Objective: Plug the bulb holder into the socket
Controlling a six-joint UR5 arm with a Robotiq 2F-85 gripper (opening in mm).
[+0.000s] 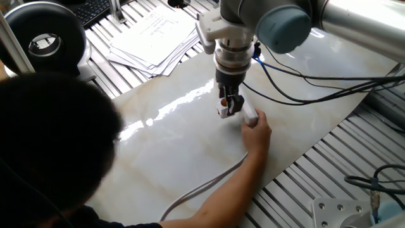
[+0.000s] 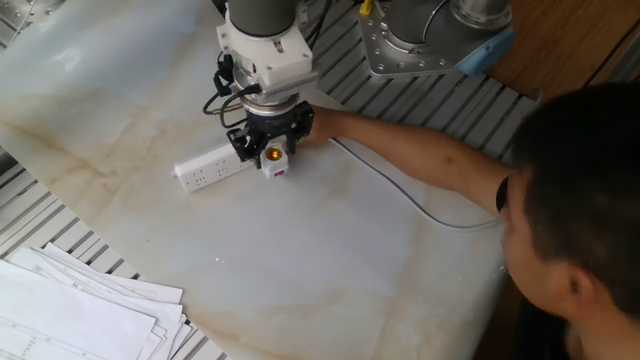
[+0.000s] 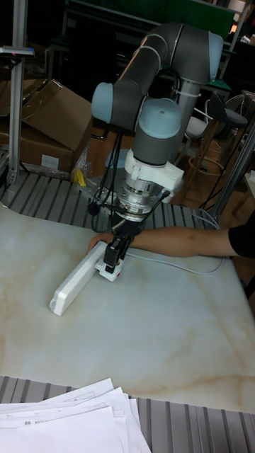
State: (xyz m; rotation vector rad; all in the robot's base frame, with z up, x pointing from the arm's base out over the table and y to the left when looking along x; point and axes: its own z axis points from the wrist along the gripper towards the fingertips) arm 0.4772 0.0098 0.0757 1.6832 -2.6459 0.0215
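The gripper (image 2: 268, 150) is clamped on the bulb holder (image 2: 272, 160), holding it just beside the socket (image 2: 208, 167) near its cabled end, which a person's hand (image 1: 256, 130) steadies. The holder looks light, rigid and smooth-sided, so the grip belongs on its flat plastic body, clear of the prongs. The socket would likely slide on the marble table (image 2: 330, 260) unless braced.

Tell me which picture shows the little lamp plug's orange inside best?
The other fixed view: the bulb holder, held in the gripper, faces that camera, so its orange opening glows plainly. In one fixed view the holder is a small white bit under the fingers. The tall fixed view shows its white side beside the socket, hardly any orange.
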